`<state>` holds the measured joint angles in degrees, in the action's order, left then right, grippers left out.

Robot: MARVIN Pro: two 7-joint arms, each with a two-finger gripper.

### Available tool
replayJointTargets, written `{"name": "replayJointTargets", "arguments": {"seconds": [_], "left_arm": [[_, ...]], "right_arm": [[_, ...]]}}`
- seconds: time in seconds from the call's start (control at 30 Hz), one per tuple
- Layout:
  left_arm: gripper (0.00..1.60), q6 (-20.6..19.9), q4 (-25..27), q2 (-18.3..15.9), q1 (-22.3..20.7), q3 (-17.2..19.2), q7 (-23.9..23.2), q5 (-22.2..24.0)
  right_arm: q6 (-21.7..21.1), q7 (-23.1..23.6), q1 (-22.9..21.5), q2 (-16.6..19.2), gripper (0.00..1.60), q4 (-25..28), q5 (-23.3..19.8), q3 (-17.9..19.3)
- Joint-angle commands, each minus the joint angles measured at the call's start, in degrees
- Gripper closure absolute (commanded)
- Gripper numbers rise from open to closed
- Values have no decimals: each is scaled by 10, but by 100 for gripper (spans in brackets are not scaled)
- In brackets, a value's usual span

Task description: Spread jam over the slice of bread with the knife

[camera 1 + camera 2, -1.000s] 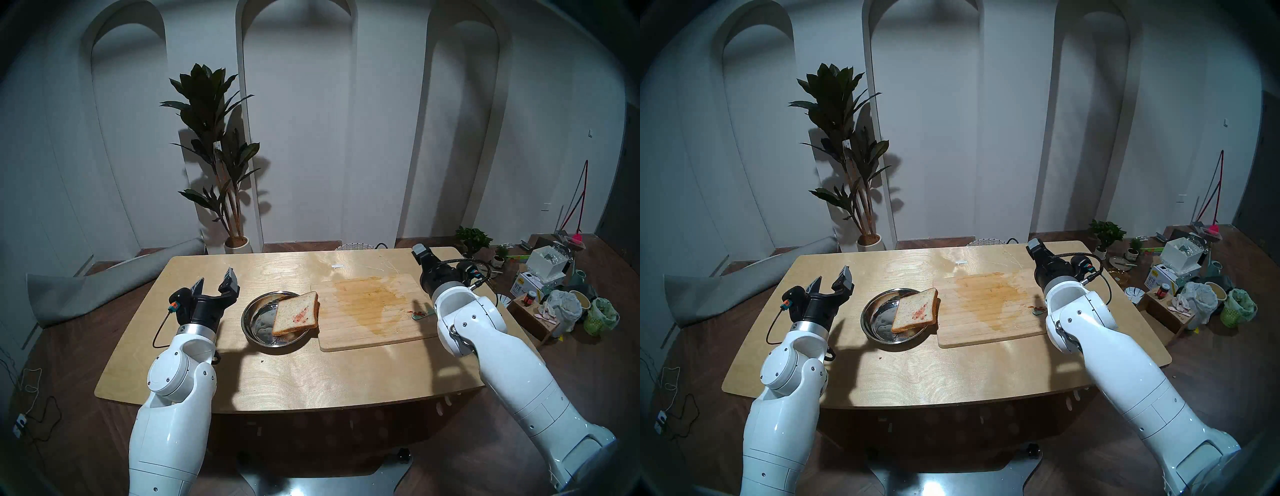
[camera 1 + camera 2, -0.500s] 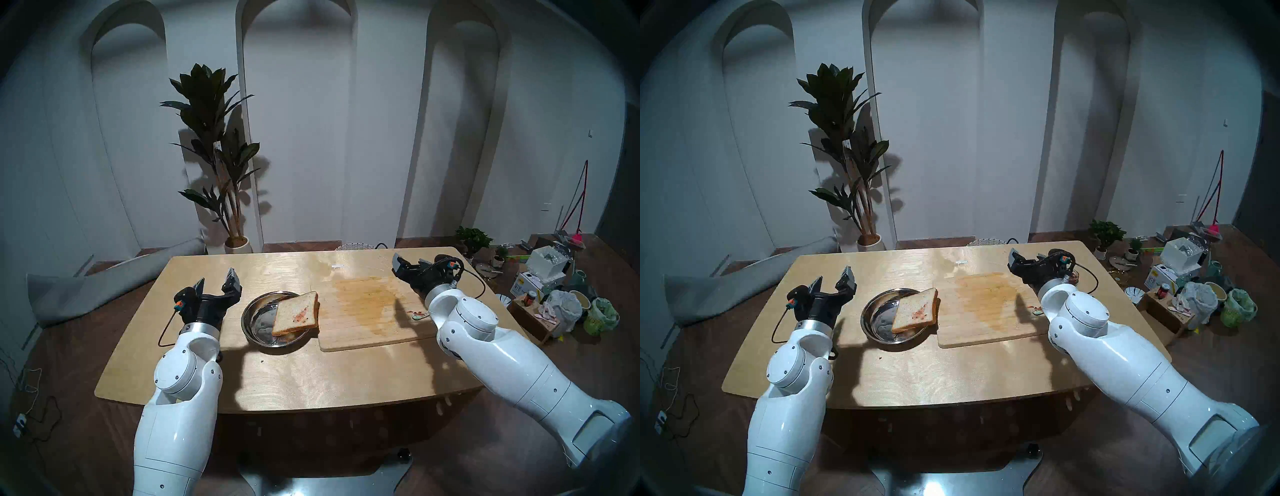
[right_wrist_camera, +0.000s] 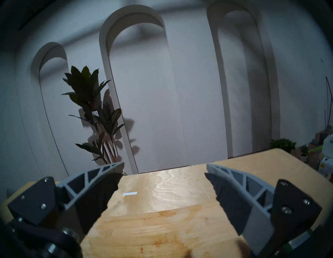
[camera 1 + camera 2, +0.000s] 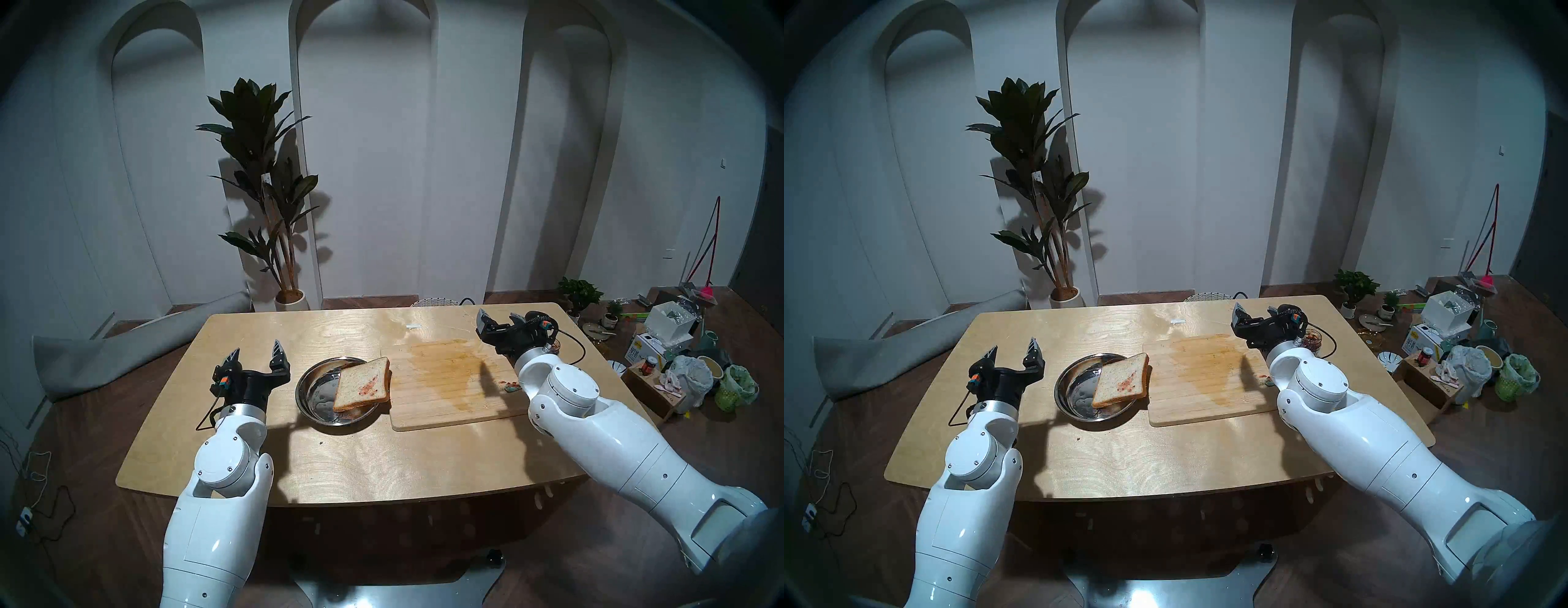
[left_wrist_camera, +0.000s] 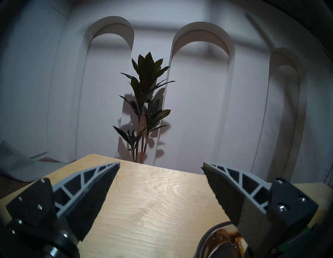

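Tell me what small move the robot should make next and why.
Probably lower the right gripper toward the knife on the cutting board. Both grippers are open and empty, and the bread carries only a small red smear.

— Glossy white arm shells with small dark screws, silver ring at each wrist, black gripper bodies.

— And the left gripper point(image 4: 256, 350), the right gripper point(image 4: 499, 321)?

— Grey ribbed fingers point(image 5: 93, 177) with black serrated pads; orange-and-teal connector and thin black cable beside each.
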<state>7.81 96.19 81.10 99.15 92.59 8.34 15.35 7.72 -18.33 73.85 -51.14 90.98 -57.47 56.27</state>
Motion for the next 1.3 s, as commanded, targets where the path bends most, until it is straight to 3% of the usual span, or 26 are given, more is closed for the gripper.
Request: {"name": "replayJointTargets", "arguments": {"seconds": [0.0,0.17,0.43,0.57,1.27], "left_arm": [[0,16,11,-5,-7,2,4,-14],[0,16,13,-16,-7,-2,-1,-20],[0,20,9,-28,-5,-13,-16,-31],[0,27,8,-26,-5,-15,-13,-36],[0,30,7,-25,-5,-15,-14,-38]], "right_arm": [[4,7,24,9,0,42,-25,11],[16,12,19,38,0,44,41,-12],[35,16,2,33,0,16,101,-30],[36,28,-1,27,0,11,80,-24],[40,33,0,24,0,8,83,-21]]}}
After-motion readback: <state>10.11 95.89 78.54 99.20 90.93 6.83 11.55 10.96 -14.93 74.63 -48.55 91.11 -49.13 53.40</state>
